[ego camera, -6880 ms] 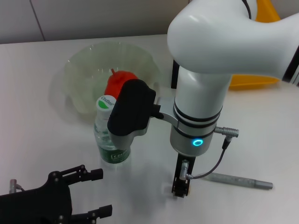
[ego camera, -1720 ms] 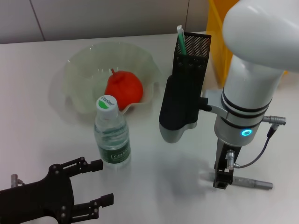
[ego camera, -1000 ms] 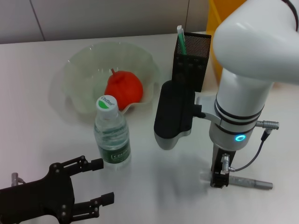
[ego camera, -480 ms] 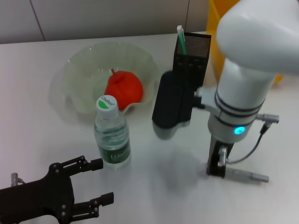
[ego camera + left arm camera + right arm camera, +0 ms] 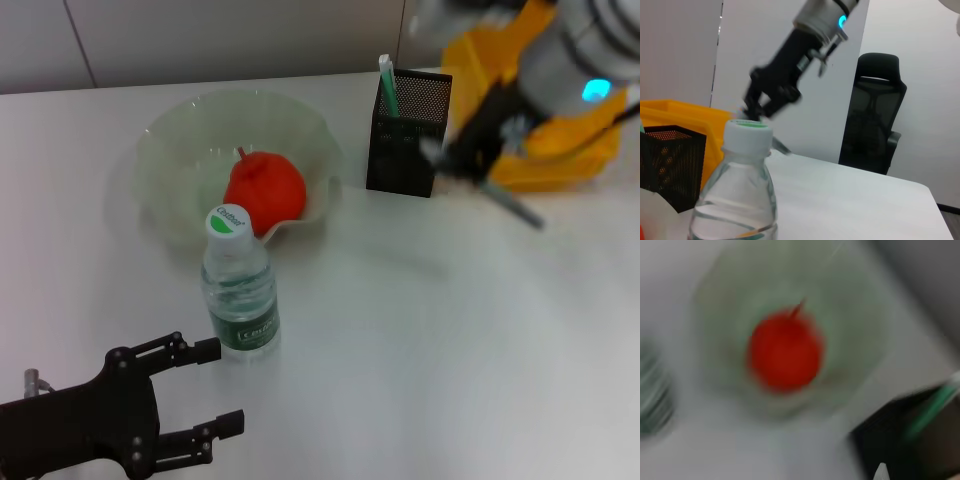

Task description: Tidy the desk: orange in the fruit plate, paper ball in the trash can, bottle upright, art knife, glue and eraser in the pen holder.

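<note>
My right gripper [image 5: 468, 160] is in the air just right of the black mesh pen holder [image 5: 408, 133], blurred by motion and shut on the grey art knife [image 5: 512, 205], which slants down to the right. A green and white stick [image 5: 386, 85], possibly the glue, stands in the holder. The orange [image 5: 265, 190] lies in the pale green fruit plate [image 5: 175, 150]. The bottle [image 5: 240, 285] stands upright in front of the plate. My left gripper [image 5: 215, 390] rests open near the table's front left, just short of the bottle. The paper ball and eraser are out of view.
The yellow trash can [image 5: 565, 150] stands at the back right, behind my right arm. In the left wrist view the bottle [image 5: 742, 195] fills the foreground, with the pen holder [image 5: 670, 160] and the right arm [image 5: 790, 85] beyond it.
My right gripper has lifted the art knife off the table at the front right and swung it up and back towards the pen holder. The left arm has not moved.
</note>
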Controlling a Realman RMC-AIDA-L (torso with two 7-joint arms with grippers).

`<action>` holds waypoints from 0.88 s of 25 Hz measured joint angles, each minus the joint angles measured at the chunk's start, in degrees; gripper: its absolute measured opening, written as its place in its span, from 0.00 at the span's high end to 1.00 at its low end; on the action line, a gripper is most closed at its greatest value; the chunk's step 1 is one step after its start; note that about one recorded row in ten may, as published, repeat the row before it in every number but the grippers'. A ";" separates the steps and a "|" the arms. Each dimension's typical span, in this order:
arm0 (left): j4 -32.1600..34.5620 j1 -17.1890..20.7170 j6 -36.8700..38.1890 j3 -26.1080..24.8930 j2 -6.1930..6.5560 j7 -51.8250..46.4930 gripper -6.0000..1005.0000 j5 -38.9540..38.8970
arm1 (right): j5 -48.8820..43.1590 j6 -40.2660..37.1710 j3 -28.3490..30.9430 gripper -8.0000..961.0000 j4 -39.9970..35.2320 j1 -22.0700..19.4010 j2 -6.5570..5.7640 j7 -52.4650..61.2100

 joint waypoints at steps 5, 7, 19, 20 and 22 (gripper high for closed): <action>-0.06 -0.05 -0.01 -0.03 -0.04 0.02 0.22 -0.03 | 3.68 11.79 3.86 0.84 -2.06 -3.64 0.01 -2.02; -0.06 -0.05 -0.01 -0.03 -0.04 0.02 0.22 -0.03 | 6.45 16.53 4.13 0.84 -1.89 -5.16 0.01 -2.62; -0.18 0.24 -0.26 -0.62 -0.12 0.15 0.22 -0.03 | 20.52 39.63 2.07 0.84 7.57 -10.88 0.01 -14.62; -0.31 0.25 -0.27 -0.65 -0.11 0.18 0.22 -0.03 | 21.81 40.57 2.07 0.84 8.72 -10.94 0.01 -16.07; -0.68 0.06 -0.27 -0.70 -0.06 0.19 0.22 -0.02 | 24.66 42.70 2.07 0.85 10.94 -11.15 0.03 -19.31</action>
